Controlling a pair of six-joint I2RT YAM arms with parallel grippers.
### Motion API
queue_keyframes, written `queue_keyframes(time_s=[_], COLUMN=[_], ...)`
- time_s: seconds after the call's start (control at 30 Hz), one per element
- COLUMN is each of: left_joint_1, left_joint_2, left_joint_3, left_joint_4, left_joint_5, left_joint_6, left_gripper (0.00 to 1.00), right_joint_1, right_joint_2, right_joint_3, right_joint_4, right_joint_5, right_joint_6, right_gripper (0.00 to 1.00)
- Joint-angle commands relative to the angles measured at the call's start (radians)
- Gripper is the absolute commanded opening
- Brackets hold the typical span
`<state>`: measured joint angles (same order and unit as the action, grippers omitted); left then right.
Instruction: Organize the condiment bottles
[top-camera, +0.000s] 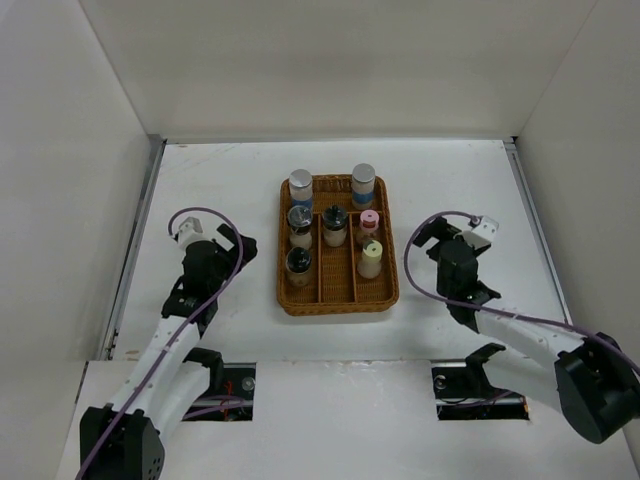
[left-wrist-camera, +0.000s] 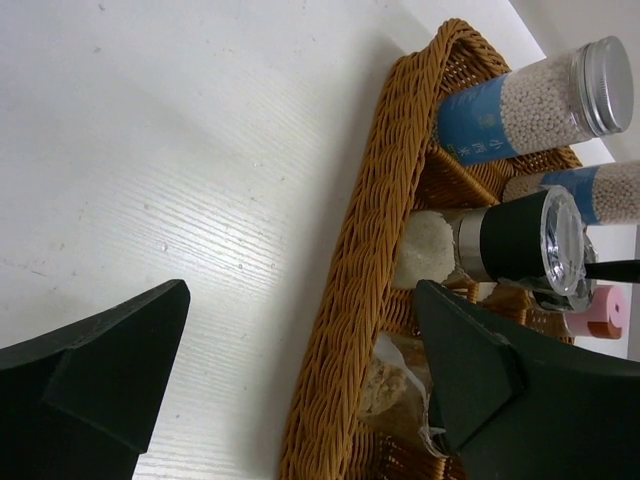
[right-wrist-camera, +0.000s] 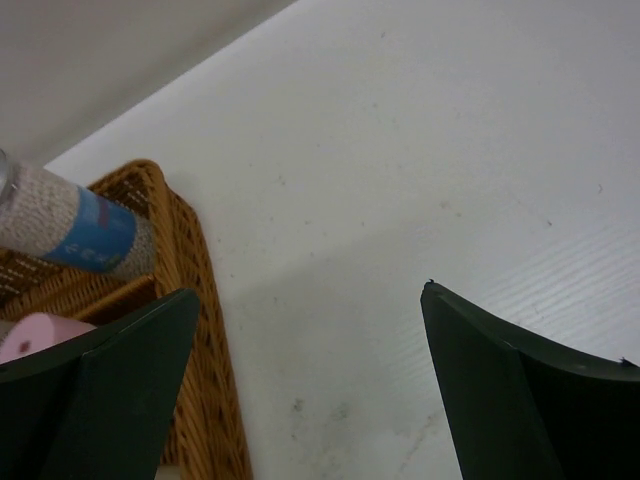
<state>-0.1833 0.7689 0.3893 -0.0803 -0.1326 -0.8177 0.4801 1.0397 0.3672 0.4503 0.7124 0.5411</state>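
Several condiment bottles stand upright in the brown wicker tray (top-camera: 340, 306). Two silver-topped bottles (top-camera: 300, 185) (top-camera: 363, 180) are at its far end. Dark-capped jars (top-camera: 300, 222) (top-camera: 334, 224) (top-camera: 298, 262) stand in the left and middle lanes. A pink-capped bottle (top-camera: 369, 222) and a cream-capped bottle (top-camera: 371, 258) stand in the right lane. My left gripper (top-camera: 236, 245) is open just left of the tray, empty. In the left wrist view the left gripper (left-wrist-camera: 300, 290) is just short of the tray rim (left-wrist-camera: 370, 250), near a dark-capped jar (left-wrist-camera: 520, 235). My right gripper (top-camera: 432, 236) (right-wrist-camera: 312, 290) is open over bare table, right of the tray.
White walls close in the table on the left, back and right. A metal strip (top-camera: 135, 250) runs along the left wall. The right wrist view shows the tray rim (right-wrist-camera: 195, 270), a silver-topped bottle's blue label (right-wrist-camera: 80, 225) and the pink cap (right-wrist-camera: 35, 335).
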Motion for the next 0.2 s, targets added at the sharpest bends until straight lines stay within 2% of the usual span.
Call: queue_keyframes(time_s=[0.0,0.17], left_joint_1=[0.008,0.008], left_joint_2=[-0.016,0.013], left_joint_3=[0.052,0.091], left_joint_4=[0.010,-0.001], left_joint_5=[-0.001,-0.013], left_joint_6=[0.012,0.037], left_gripper=[1.00,1.00], right_joint_1=[0.019,0.056], right_joint_2=[-0.009,0.035], right_joint_3=[-0.053,-0.022], right_joint_4=[0.143,0.156], right_joint_5=[0.042,0.027], right_joint_6=[0.037,0.022], right_gripper=[1.00,1.00])
